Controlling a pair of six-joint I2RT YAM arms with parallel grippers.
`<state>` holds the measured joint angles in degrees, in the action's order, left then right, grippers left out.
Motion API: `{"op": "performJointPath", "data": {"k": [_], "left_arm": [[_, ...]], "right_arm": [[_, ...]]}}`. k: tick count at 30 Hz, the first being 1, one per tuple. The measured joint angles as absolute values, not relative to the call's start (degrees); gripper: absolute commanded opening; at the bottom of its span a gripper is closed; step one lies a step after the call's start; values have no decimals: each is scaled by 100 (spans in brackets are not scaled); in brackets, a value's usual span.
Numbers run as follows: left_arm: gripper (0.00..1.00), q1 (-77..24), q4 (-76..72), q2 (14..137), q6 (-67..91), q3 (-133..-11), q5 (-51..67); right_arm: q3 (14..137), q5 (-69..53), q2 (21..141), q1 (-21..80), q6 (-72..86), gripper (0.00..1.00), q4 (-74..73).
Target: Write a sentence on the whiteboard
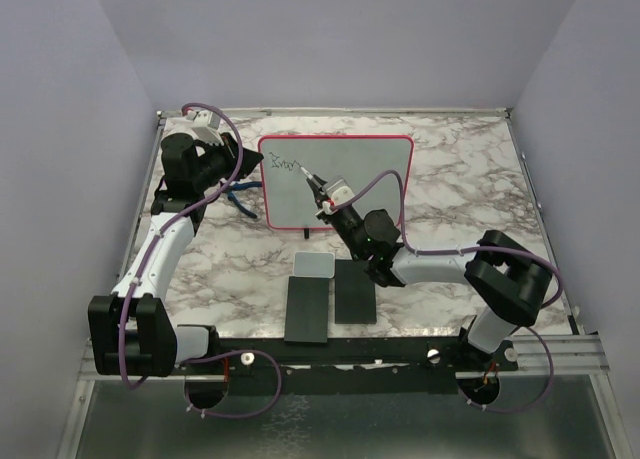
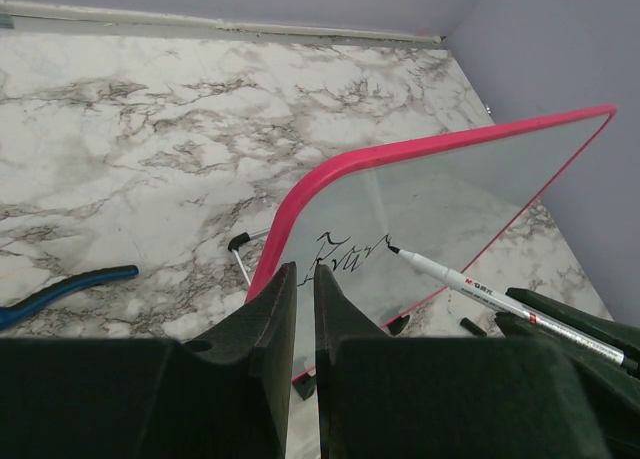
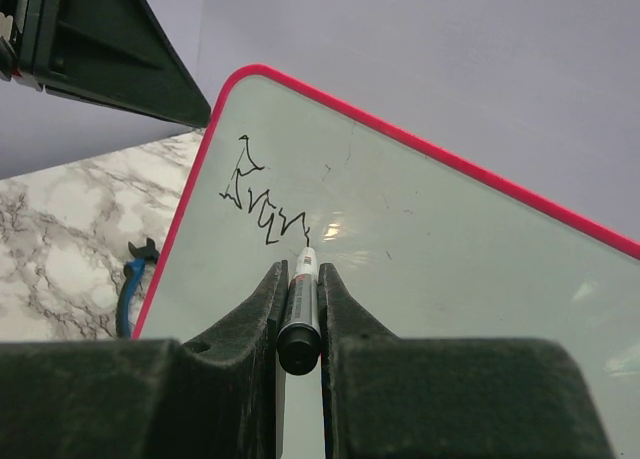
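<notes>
Right gripper (image 3: 299, 274) clamped on marker (image 3: 299, 314), tip touching whiteboard (image 1: 365, 184) at end of sentence (image 3: 262, 204). Whiteboard stands tilted on table (image 1: 470, 169), far middle. Left gripper (image 2: 305, 274) nearly closed at its left rim; hold unclear.

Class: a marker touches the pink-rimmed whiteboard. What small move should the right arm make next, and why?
Probably drag the white marker a little rightward along the red-pink-rimmed whiteboard: the right gripper grips it, the thin dark handwriting ends at its tip, and bare board lies beyond.
</notes>
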<state>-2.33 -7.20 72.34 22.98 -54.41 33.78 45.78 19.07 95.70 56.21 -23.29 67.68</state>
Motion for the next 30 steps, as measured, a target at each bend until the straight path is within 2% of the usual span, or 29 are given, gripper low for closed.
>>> {"op": "performJointPath", "data": {"k": [30], "left_arm": [[13,-233,-720,7231,2300,-5441,3378]], "right_arm": [[4703,1984,9666,5627,-2504,1,6890]]}}
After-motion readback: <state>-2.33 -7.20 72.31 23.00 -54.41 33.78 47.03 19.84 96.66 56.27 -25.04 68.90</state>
